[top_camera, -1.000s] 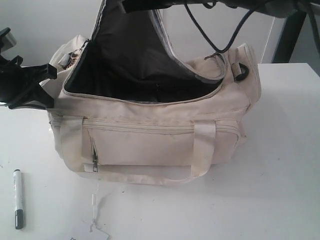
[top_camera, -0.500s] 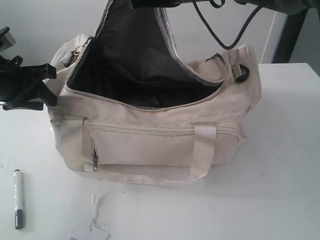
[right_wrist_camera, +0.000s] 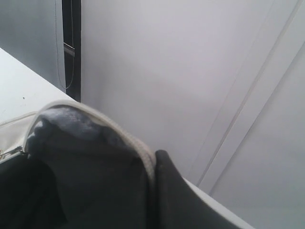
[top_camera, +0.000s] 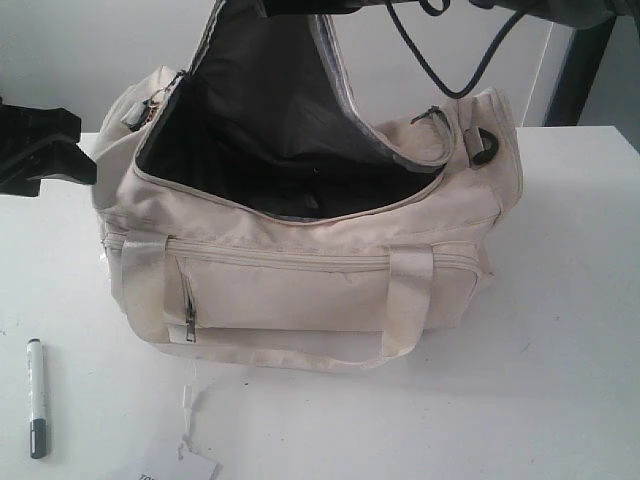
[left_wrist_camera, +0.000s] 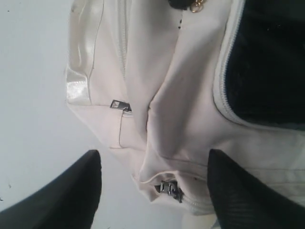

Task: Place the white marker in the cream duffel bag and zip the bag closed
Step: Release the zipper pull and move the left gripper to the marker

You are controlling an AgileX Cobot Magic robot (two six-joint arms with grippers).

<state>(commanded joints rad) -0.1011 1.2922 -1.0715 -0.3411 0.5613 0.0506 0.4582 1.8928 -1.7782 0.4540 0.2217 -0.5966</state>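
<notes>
Marker, exterior view: white marker (top_camera: 37, 398) lies on the table (top_camera: 560, 330) at lower left, well apart from the cream duffel bag (top_camera: 300, 290) at centre.
Bag mouth: gaping, its flap (top_camera: 270, 70) lifted to the top edge.
Left gripper, left wrist view: my left gripper (left_wrist_camera: 153, 156) is spread, fingers (left_wrist_camera: 71, 195) holding nothing, with the bag's end beyond them. Fetching the marker looks like the next step. I should drop over the barrel's middle, straddle it crosswise and close gently.
Right gripper, right wrist view: my right gripper (right_wrist_camera: 152, 191) appears clamped on the flap's zip edge. I should hold it high so the mouth gapes.
Count: one marker, one bag, two grippers, two zip pulls (left_wrist_camera: 119, 105), one paper tag (top_camera: 195, 465).
</notes>
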